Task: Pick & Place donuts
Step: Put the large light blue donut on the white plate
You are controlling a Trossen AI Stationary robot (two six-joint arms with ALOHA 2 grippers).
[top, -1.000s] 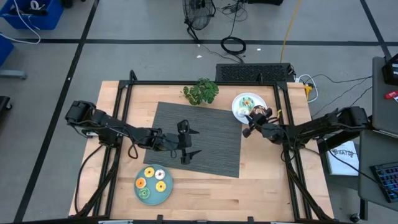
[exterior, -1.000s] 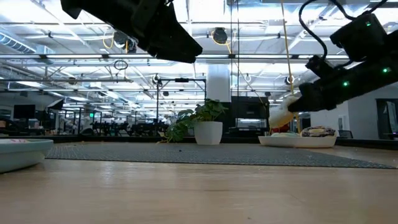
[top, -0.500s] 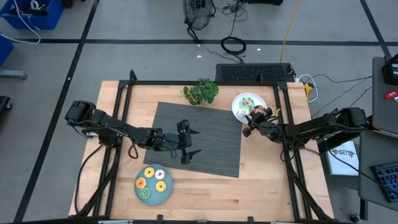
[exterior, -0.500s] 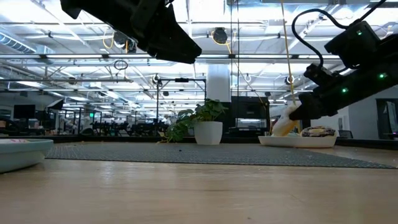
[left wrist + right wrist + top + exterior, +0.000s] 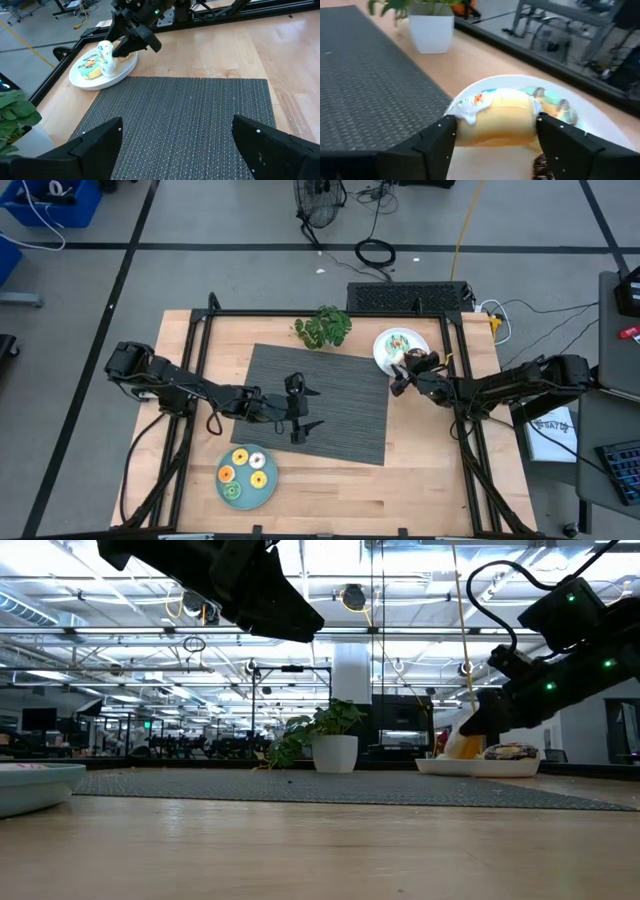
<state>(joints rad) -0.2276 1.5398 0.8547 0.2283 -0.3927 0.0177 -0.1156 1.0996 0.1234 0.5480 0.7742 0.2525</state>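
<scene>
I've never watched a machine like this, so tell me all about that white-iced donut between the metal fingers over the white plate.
The small tan toy donut with white icing has a few coloured sprinkles and looks like soft plastic. It stands on edge between the fingers of the right pincer, which sit at its two sides. It is at the rim of the round white plate, beside a teal-iced donut lying there. Whether the fingers are gripping it cannot be told.

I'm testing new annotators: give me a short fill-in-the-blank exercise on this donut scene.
1. The right claw is over the ____ plate.
2. The teal plate holds ____ donuts.
3. The left claw is over the dark ____.
4. The donut between the right claw's fingers has ____ icing.

Missing: white; five; mat; white
</scene>
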